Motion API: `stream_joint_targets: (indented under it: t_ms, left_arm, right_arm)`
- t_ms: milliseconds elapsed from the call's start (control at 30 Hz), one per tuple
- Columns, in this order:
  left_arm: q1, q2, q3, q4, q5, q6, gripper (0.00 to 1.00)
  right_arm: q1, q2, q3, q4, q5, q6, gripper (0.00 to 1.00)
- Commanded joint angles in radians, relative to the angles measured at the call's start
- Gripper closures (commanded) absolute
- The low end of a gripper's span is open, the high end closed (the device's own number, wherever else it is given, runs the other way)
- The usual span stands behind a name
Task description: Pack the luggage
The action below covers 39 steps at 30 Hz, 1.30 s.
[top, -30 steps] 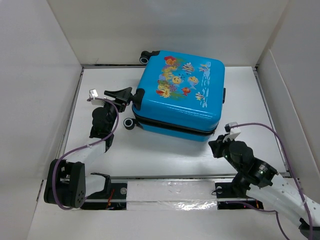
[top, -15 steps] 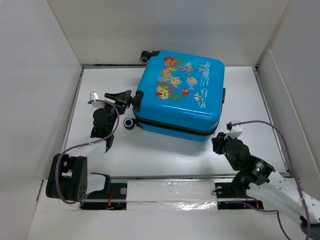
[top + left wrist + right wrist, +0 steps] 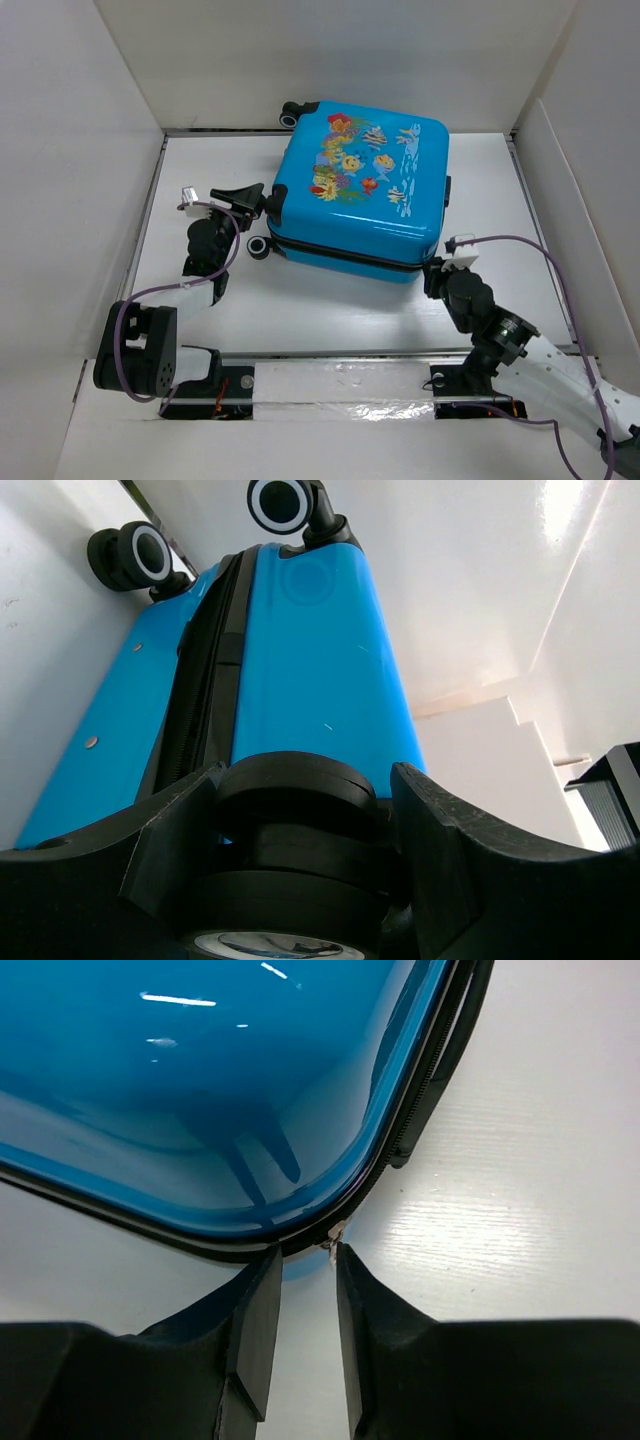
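Since the right claw [image 3: 305, 1255] stands slightly spread, a narrow gap between its two fingers and nothing in it, it holds nothing yet. Small metal zipper pull [image 3: 336, 1230] sits right at the tip of the claw's right-hand finger in the wrist view, a shade off the gap's centre line, touching or nearly so. Beyond the pull: the rounded near-right corner of the luggage [image 3: 360, 190]. Zip seam [image 3: 400, 1130] wraps that corner, one leg running left along the near side, the other running away up the right side.

Luggage lies flat on the tabletop [image 3: 330, 310], shells together, fish print up, toward the far middle, wheels at its left end.

Right arm is the nearer one to the pull by a wide margin. Left claw [image 3: 308, 772] is at the opposite near corner, fingers spread either side of a black wheel [image 3: 295, 810], close against it; whether it actually clamps, cannot tell.

Judgement: the next move hinges on a small sideways shift to centre the pull in the gap, then pinching it.
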Motion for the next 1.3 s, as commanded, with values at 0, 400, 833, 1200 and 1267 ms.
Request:
stream_joint_targets:
  t_ms: [0,400,833,1200,1267]
  left_arm:
    - [-0.003,-0.020,0.005,0.136,0.050,0.026,1.00]
    - [-0.003,-0.020,0.068,0.088,0.027,0.060,1.00]
    - [-0.003,0.011,0.065,0.133,0.056,0.043,1.00]
    - [-0.003,0.028,0.050,0.146,0.068,0.043,1.00]
    - [-0.003,0.031,0.048,0.147,0.068,0.043,1.00]
  right_arm:
    - [-0.019,0.036,0.002,0.067,-0.018,-0.018,0.68]
    - [-0.028,-0.096,-0.067,0.020,-0.054,0.112,0.57]
    - [-0.046,-0.003,-0.055,0.055,-0.012,0.118,0.67]
    - [-0.097,0.120,-0.047,0.222,-0.052,-0.026,0.64]
    - [-0.106,0.143,-0.041,0.257,-0.045,-0.043,0.65]
